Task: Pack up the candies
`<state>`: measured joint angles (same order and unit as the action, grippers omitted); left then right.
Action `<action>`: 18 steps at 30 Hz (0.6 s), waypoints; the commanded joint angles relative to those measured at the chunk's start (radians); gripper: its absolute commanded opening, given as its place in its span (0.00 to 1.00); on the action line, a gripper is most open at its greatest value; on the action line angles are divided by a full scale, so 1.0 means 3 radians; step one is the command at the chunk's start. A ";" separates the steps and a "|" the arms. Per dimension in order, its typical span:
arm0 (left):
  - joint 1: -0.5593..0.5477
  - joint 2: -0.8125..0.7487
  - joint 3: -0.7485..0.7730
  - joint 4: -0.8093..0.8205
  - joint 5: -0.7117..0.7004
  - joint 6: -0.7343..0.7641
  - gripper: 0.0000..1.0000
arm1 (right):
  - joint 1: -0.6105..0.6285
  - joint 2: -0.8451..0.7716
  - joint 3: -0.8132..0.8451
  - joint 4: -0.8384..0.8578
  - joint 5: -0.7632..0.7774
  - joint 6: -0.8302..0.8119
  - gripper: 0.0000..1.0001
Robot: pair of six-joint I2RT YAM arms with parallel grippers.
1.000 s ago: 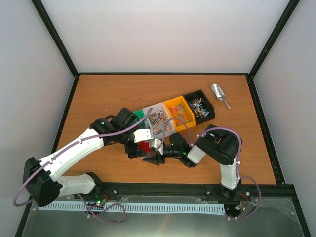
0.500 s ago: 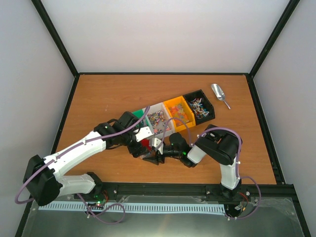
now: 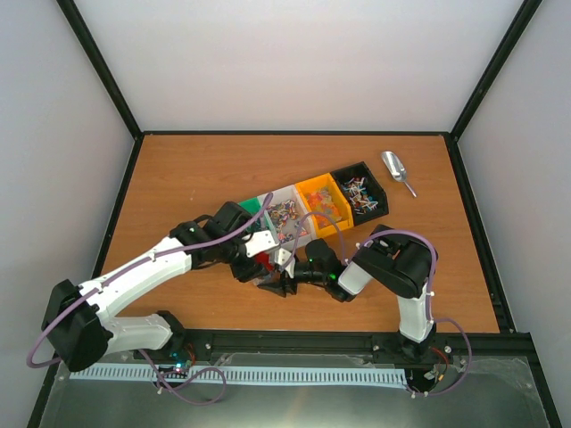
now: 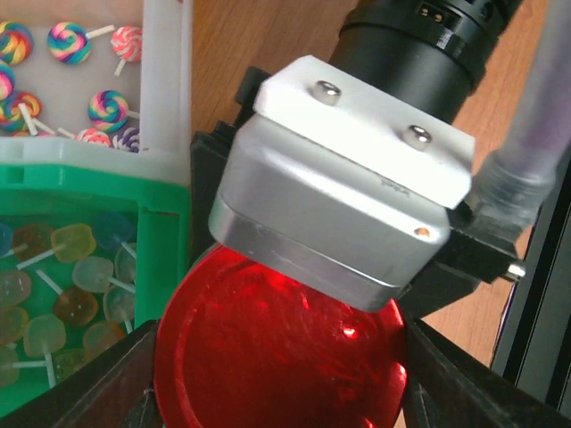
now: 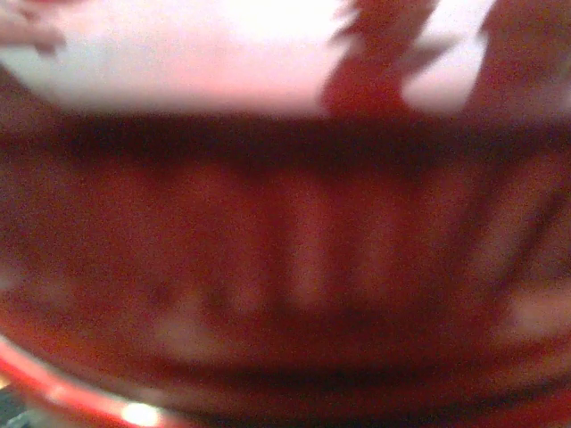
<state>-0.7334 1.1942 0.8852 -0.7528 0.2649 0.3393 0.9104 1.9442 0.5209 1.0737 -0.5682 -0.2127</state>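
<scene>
The candies lie in a row of bins: green (image 3: 253, 206), white (image 3: 285, 215), orange (image 3: 323, 202) and black (image 3: 361, 193). In the left wrist view, swirled lollipops (image 4: 71, 43) fill the white bin and pale ones (image 4: 62, 285) the green bin. A red round lid (image 3: 261, 262) sits just in front of the bins. My left gripper (image 3: 258, 268) has its fingers (image 4: 125, 379) against both sides of the lid (image 4: 277, 357). My right gripper (image 3: 284, 283) is pressed in from the right. Its wrist block (image 4: 348, 205) overhangs the lid. The right wrist view is filled by the blurred red lid (image 5: 285, 267), and its fingers are hidden.
A silver metal scoop (image 3: 396, 169) lies at the back right beyond the black bin. Black frame rails run round the wooden table (image 3: 178, 169). The two arms meet closely at the table's front centre.
My left gripper has moved down a little and closed on the red lid. The right arm has not moved.
</scene>
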 commanded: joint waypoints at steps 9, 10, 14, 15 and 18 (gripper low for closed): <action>-0.0009 0.0402 0.0413 -0.0942 0.0711 0.1913 0.49 | 0.0018 0.0127 -0.0074 -0.0347 -0.0131 -0.0149 0.23; -0.0010 0.0459 0.0497 -0.1072 0.0745 0.2112 0.49 | 0.0018 0.0128 -0.0071 -0.0352 -0.0136 -0.0150 0.23; 0.0006 0.0624 0.0754 -0.1196 0.0613 0.2341 0.55 | 0.0018 0.0126 -0.0071 -0.0352 -0.0127 -0.0145 0.23; 0.0032 0.0638 0.0788 -0.1100 0.0589 0.2203 0.58 | 0.0017 0.0126 -0.0067 -0.0352 -0.0113 -0.0137 0.23; 0.0129 0.0595 0.0811 -0.0864 0.0631 0.1692 0.76 | 0.0018 0.0133 -0.0063 -0.0357 -0.0054 -0.0115 0.23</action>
<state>-0.7048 1.3804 1.0866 -1.0058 0.3614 0.8562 0.9104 1.9442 0.5182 1.0767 -0.6079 -0.2459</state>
